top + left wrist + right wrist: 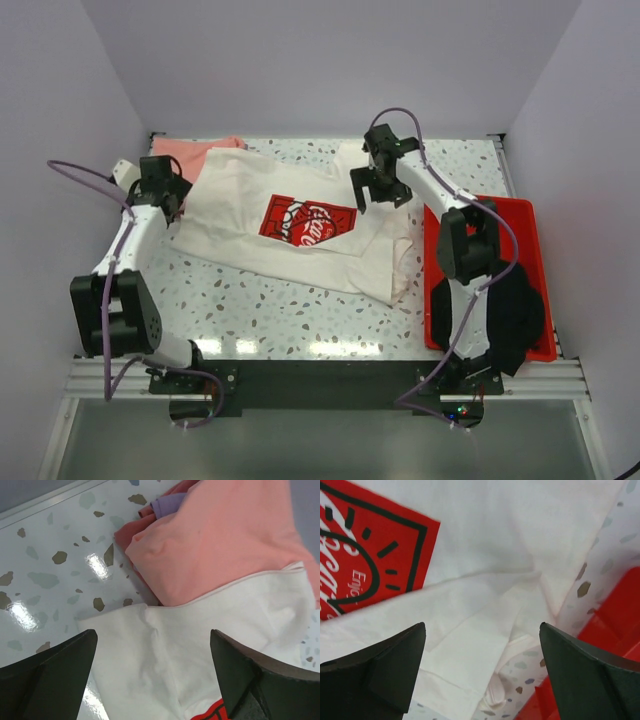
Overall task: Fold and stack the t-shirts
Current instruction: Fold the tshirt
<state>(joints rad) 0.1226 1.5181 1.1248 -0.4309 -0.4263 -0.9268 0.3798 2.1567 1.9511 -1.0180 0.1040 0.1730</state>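
Terrazzo table point(300, 320) holds the cream-white t-shirt point(240, 225) spread at frame centre, red print up. Red tray point(520, 215) sits at right. Salmon-pink t-shirt point(185, 150) lies upper left, with the lavender t-shirt point(170, 502) showing at its edge. Left gripper point(155, 680) and right gripper point(480, 675) hover spread and empty over cream cloth.

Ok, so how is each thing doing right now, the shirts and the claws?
White tee: spread out, print up, right edge rumpled.
Pink tee: folded, partly under white tee.
Lavender tee: mostly hidden in pink tee.
Left gripper: open, empty.
Right gripper: open, empty.
Tray: holds something dark.
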